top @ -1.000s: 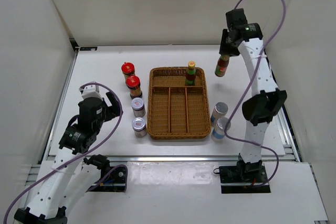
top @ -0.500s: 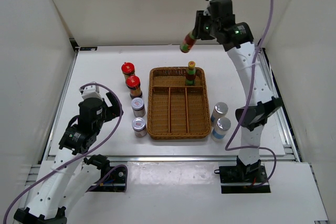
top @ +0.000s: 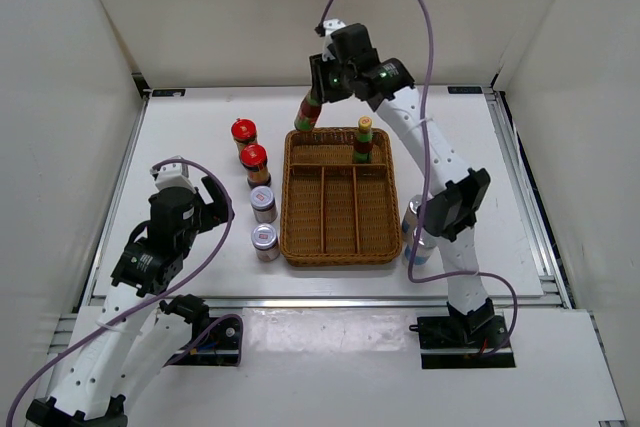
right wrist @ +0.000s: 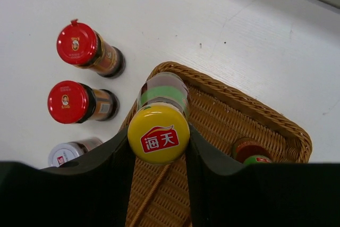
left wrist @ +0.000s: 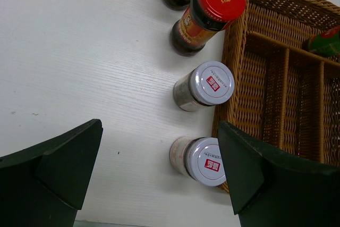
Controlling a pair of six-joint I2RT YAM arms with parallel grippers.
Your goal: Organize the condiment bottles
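My right gripper [top: 320, 90] is shut on a slim dark yellow-capped bottle [top: 306, 117] and holds it tilted in the air over the far left corner of the wicker tray [top: 300, 247]. In the right wrist view its yellow cap [right wrist: 158, 134] sits between my fingers [right wrist: 210, 168]. The second slim bottle [top: 364, 140] stands in the tray's far compartment. Two red-capped jars [top: 244, 133] [top: 254, 160] and two silver-lidded brown jars [top: 263, 202] [top: 265, 241] stand left of the tray. My left gripper [left wrist: 159, 128] is open and empty, left of the brown jars [left wrist: 208, 161].
Two blue-white-labelled jars [top: 417, 212] stand right of the tray, partly hidden by my right arm. The tray's three long front compartments [top: 322, 209] hold nothing. White walls close in the table at the back and on both sides.
My right arm has swung left with the slim bottle, from right of the tray to over its far left corner. The left arm has not moved.
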